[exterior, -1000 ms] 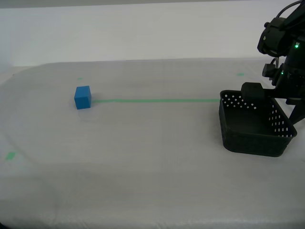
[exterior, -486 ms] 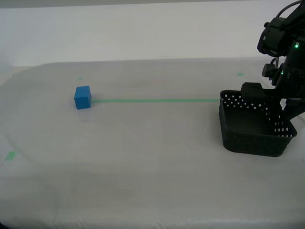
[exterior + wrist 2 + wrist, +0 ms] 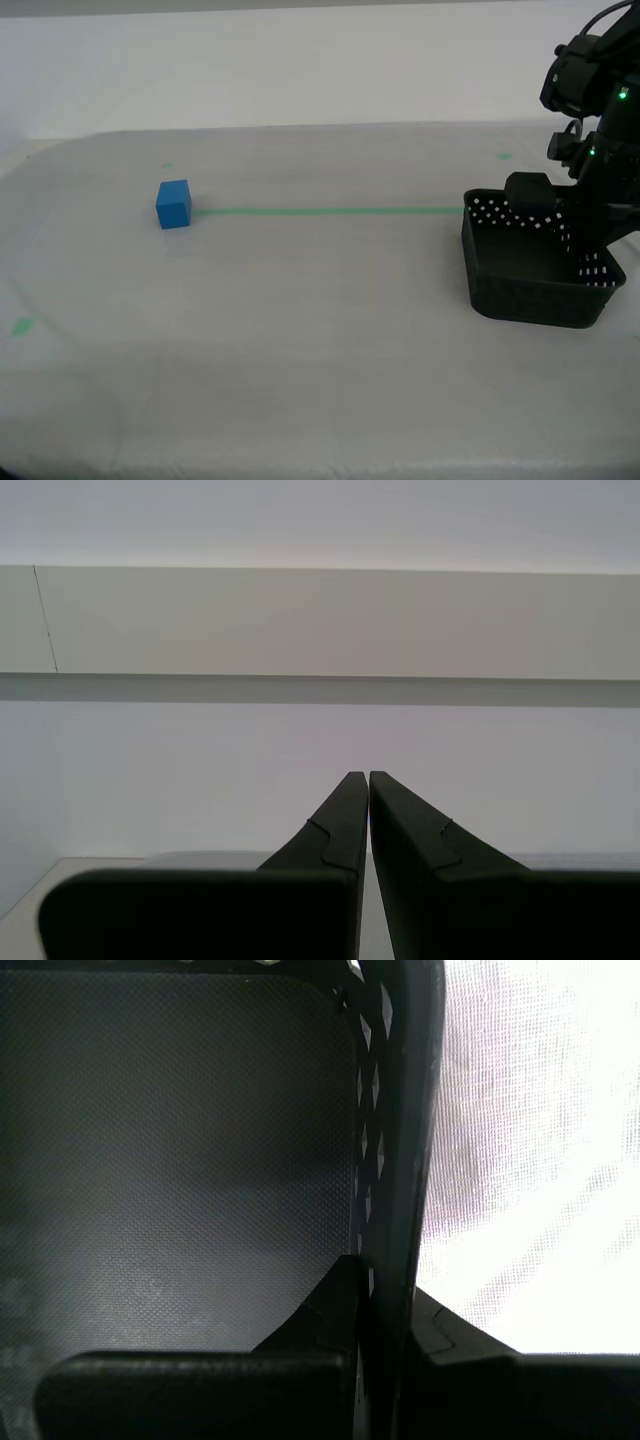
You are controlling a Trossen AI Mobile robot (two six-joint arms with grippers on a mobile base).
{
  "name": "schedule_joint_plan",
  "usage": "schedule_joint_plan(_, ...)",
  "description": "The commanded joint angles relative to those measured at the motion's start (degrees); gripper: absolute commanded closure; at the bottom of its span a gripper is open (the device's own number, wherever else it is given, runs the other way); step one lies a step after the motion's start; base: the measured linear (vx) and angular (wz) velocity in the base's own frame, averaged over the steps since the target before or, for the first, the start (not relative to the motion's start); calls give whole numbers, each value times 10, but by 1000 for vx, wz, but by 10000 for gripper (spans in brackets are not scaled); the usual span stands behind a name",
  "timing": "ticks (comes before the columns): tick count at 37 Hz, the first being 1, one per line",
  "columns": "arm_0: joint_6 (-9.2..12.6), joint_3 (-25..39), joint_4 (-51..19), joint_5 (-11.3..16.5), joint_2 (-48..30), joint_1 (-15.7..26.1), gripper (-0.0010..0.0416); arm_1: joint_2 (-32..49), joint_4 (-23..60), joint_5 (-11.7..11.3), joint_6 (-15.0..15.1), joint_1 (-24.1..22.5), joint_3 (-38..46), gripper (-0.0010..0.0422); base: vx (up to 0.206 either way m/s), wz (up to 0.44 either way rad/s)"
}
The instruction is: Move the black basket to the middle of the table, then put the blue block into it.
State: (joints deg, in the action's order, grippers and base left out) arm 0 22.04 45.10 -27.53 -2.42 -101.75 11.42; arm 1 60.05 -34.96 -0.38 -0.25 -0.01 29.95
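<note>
The black basket stands on the table at the exterior view's right. My first gripper is shut on its right-hand wall; in the first wrist view the fingers clamp the perforated wall, with the basket floor on one side and cloth on the other. The blue block sits alone at the exterior view's left, at the end of the green tape line. My second gripper is shut and empty, pointing at a pale wall; it does not show in the exterior view.
Small green marks lie on the cloth at the near left and the far right. The table's far edge meets a white wall. The basket sits close to the table's right edge.
The first arm has settled lower onto the basket's right wall, and that side of the basket has shifted slightly. The blue block has not moved.
</note>
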Motion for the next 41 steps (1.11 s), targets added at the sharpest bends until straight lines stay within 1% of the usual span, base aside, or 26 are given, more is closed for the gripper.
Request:
schedule_joint_plan(1, -2, 1, -1, 10, 2, 0, 407, 0, -3, 0, 1, 0, 0, 412, 0, 0)
schedule_joint_plan(6, -2, 10, -5, 13, 8, 0, 406, 0, -3, 0, 1, 0, 0, 412, 0, 0)
schedule_joint_plan(11, -2, 29, -24, 13, 16, 0, 407, 0, -3, 0, 1, 0, 0, 412, 0, 0)
schedule_joint_plan(18, -12, 59, -49, 13, 35, 1, 406, 0, -3, 0, 1, 0, 0, 412, 0, 0)
schedule_joint_plan(26, -17, 90, -92, 13, 68, 1, 406, 0, -3, 0, 1, 0, 0, 412, 0, 0)
schedule_joint_plan(31, -21, 104, -107, 13, 96, 2, 407, 0, -3, 0, 1, 0, 0, 412, 0, 0)
schedule_joint_plan(41, -22, 130, -150, 16, 148, 4, 406, 0, -3, 0, 1, 0, 0, 412, 0, 0)
